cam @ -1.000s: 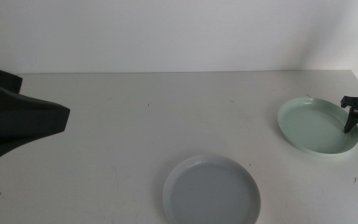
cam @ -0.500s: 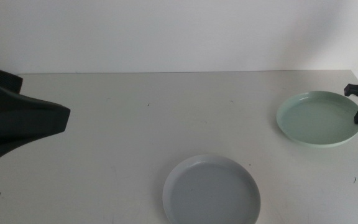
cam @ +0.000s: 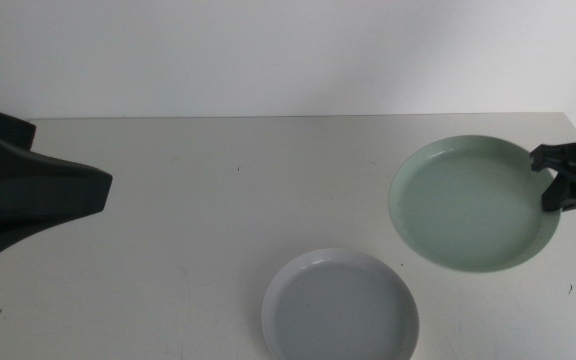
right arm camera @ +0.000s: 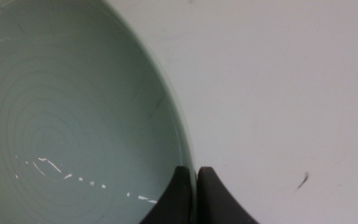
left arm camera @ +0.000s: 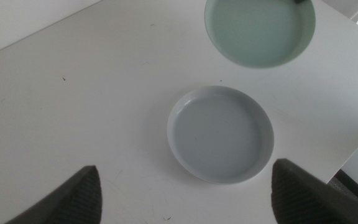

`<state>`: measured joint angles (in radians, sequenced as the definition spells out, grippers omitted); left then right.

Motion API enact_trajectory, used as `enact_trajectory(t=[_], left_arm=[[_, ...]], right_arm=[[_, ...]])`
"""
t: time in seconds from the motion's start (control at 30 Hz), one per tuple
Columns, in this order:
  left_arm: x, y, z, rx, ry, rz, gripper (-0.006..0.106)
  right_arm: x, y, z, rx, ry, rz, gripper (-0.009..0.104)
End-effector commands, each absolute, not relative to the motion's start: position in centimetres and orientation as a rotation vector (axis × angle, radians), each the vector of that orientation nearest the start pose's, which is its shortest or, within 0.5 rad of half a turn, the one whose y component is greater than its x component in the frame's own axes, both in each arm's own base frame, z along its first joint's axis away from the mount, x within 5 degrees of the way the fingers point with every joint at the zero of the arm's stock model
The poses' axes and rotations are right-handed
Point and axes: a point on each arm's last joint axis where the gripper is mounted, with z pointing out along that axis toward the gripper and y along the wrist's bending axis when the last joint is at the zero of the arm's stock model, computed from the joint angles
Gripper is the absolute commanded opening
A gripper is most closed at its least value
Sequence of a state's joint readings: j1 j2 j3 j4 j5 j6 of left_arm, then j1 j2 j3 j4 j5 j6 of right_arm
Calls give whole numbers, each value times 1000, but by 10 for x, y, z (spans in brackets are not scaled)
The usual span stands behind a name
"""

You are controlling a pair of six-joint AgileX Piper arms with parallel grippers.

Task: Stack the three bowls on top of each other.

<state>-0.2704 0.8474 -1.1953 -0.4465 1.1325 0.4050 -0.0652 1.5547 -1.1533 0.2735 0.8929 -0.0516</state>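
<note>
Middle view: right gripper (cam: 556,185) pinches the rim of the mint bowl (cam: 468,205), which is tilted clear of the table (cam: 218,200), beyond the grey-blue bowl (cam: 340,308). Left wrist view: left gripper (left arm camera: 182,193) spread wide, empty, off to the left of the grey-blue bowl. Right wrist view: jaws closed on the mint rim. No writing legible.

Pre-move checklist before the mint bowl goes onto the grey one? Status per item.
1. Right gripper shut on rim of mint green bowl: ok, jaws pinch the rim in the right wrist view.
2. Bowl clear of table: ok, it looks lifted and tilted.
3. Grey-blue bowl empty, flat, unobstructed: ok.
4. Mint bowl above grey bowl: not ok, it hangs off to the right side.
5. Left gripper out of the way: ok, open, waiting at table's left.
6. White bowl located: cannot tell, not in view.
</note>
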Motion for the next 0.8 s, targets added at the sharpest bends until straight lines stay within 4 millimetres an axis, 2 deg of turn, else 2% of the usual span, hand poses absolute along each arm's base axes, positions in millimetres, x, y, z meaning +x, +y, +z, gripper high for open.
enact_trajectory(t=[0.0, 0.23, 0.47, 0.6, 0.77], left_arm=[[112, -69, 446, 691, 2011, -511, 105], [112, -69, 446, 691, 2011, -511, 105], [112, -69, 446, 691, 2011, -511, 105], [112, -69, 446, 691, 2011, -511, 105], [112, -69, 446, 691, 2011, -511, 105]], right_arm=[[298, 17, 281, 158, 2661, 359, -1], [282, 68, 254, 13, 2695, 450, -1], [278, 116, 240, -150, 2688, 489, -1], [278, 133, 227, -206, 2712, 490, -1], [279, 137, 214, -220, 2762, 481, -1]])
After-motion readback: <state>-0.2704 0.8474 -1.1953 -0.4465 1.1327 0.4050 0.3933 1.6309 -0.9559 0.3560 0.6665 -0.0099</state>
